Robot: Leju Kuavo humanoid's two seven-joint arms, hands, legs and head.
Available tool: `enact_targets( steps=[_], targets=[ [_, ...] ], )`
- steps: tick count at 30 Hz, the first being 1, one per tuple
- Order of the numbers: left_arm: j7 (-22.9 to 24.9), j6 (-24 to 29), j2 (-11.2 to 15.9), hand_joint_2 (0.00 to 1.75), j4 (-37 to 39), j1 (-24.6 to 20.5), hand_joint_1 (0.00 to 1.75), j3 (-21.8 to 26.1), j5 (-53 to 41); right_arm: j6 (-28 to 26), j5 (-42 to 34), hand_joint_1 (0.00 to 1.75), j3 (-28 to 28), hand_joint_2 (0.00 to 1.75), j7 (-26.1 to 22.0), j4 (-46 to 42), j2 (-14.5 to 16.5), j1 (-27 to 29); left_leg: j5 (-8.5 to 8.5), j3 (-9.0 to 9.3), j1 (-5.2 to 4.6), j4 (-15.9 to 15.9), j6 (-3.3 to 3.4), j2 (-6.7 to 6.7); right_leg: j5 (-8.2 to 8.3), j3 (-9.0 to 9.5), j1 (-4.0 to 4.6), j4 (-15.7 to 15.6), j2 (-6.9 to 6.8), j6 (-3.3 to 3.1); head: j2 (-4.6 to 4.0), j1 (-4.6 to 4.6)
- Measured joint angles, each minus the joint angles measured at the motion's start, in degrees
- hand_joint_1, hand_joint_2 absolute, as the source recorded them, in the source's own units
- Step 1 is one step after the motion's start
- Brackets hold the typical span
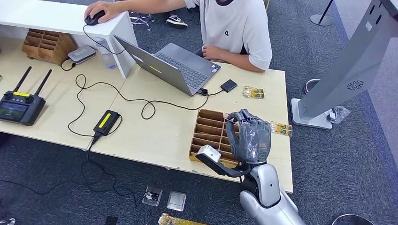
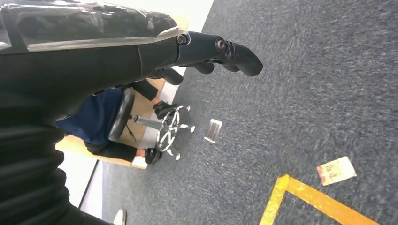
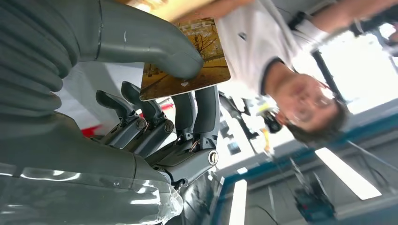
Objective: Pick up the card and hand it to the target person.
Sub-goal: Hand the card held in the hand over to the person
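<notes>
The right hand [image 1: 248, 136] stood raised over the near edge of the pale wooden table [image 1: 155, 136], above the brown slotted wooden organiser [image 1: 209, 133]. In the right wrist view the thin rectangular card printed with a yellow-brown tree scene [image 3: 197, 65] was pinched between the thick grey thumb [image 3: 155, 47] and the darker fingers [image 3: 206, 108], its flat face toward the camera. The person in the white T-shirt [image 1: 234, 28] sat across the table, beyond the open grey laptop [image 1: 176, 65] (one hand on a mouse, the other forearm resting by the laptop). From the card the person lay forward, across the table, so the handover would likely call for a reach outward by the right arm, the nearer one. The left hand [image 2: 141, 51] hung over the carpet, its fingers loosely curled around nothing.
</notes>
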Motion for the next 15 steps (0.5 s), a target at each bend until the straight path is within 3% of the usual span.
enact_targets(
  steps=[8, 15],
  targets=[
    [-13.1, 0.0, -1.1, 1.75, 6.1, -1.9, 0.0, 9.6, 7.7, -0.1, 2.0, 1.65, -7.3, 1.75, -2.5, -11.2, 3.0, 3.8, 0.0, 0.01, 0.01, 0.0, 0.0, 0.02, 0.0, 0.01, 0.01, 0.0, 0.03, 0.0, 0.0, -0.02],
    [-17.9, 0.0, -1.6, 1.75, 9.7, -2.0, 0.0, 18.9, 11.7, -0.1, 1.7, 1.64, -10.1, 1.75, -3.2, -13.8, 4.3, 4.4, 0.0, 0.01, 0.01, 0.0, 0.0, 0.02, 0.0, 0.01, 0.01, 0.0, 0.03, 0.0, 0.0, 0.01]
  ],
)
